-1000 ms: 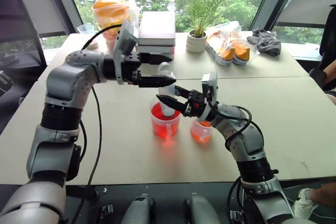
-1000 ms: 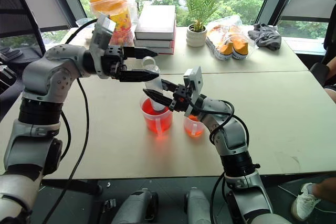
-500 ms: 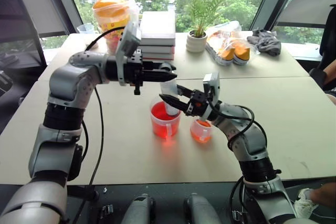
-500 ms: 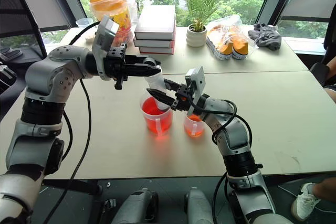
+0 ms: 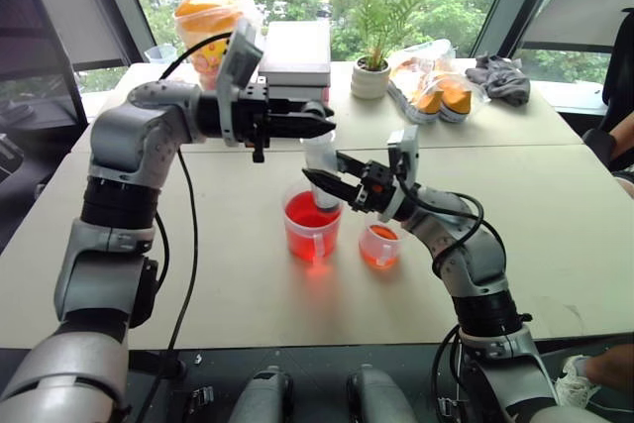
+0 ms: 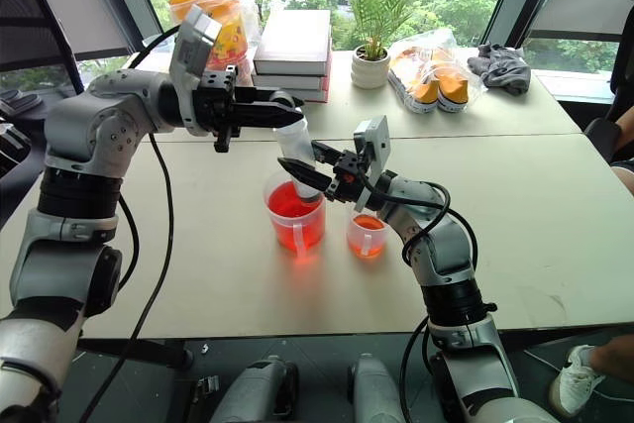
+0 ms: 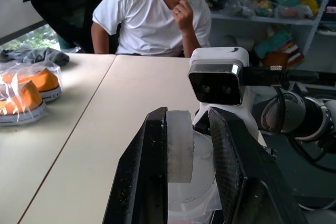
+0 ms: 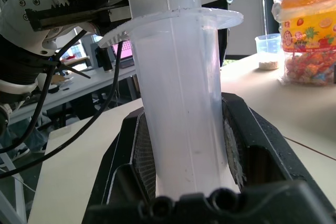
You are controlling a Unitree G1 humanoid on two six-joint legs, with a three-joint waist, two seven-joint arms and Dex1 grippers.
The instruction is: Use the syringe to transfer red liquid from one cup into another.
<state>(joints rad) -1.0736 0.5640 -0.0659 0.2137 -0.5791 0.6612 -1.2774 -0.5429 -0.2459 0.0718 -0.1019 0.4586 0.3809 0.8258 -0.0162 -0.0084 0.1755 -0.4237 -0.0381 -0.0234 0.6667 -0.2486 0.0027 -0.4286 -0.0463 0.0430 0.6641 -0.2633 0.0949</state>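
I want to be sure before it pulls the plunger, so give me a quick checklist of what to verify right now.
1. Right gripper shut on the syringe barrel: ok.
2. Left gripper closed on the plunger top: ok.
3. Syringe standing in the larger cup: ok.
4. Tip under the red liquid: cannot tell.
5. Smaller cup upright beside it: ok.

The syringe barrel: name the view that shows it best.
The right wrist view: the syringe barrel stands close up between the right gripper fingers. The head views show it small, above the larger cup; the left wrist view shows the plunger top.
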